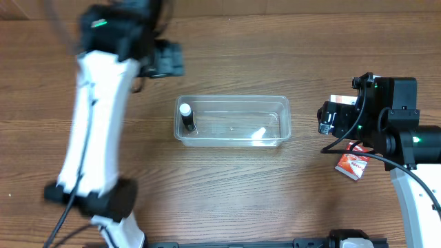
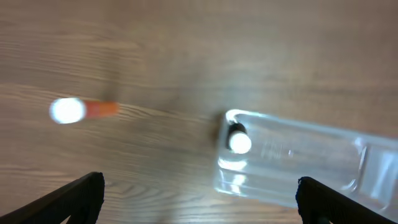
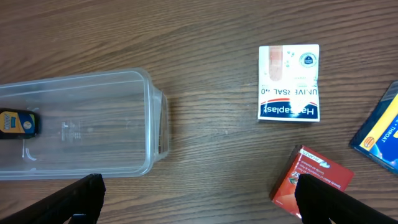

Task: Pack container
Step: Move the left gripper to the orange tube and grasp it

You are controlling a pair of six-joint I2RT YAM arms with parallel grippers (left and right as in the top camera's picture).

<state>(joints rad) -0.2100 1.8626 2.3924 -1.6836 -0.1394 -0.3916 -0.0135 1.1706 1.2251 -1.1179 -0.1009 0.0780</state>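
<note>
Wood-grain table point(image 1: 275, 200) is filling the overhead view, and the container point(image 1: 231, 122) is sitting at its middle, long side running left to right. A small dark bottle point(image 1: 186, 117) with a white cap is standing inside at the tub's left end. The left gripper point(image 1: 164, 59) is hovering beyond the tub's far-left corner, blurred. The right gripper point(image 1: 328, 119) is hanging just off the tub's right end, with a red box point(image 1: 353, 165) lying beside it. How far either claw is parted cannot be told from above.

Seen from the left wrist, the left claw's two fingers point(image 2: 81, 194) are standing wide apart at the lower corners, gripping nothing. The container is lying below and to the right, the capped bottle in its near corner. A blurred orange tube point(image 2: 84, 110) with a white end is lying on the wood, well apart from the tub.

From the right wrist, the right claw's fingers point(image 3: 79, 198) are likewise spreading wide and gripping nothing. The container is lying at left, the bottle at its far end. A white plaster box point(image 3: 290, 82), the red box and a blue-and-yellow box point(image 3: 379, 134) are resting on the table at right.
</note>
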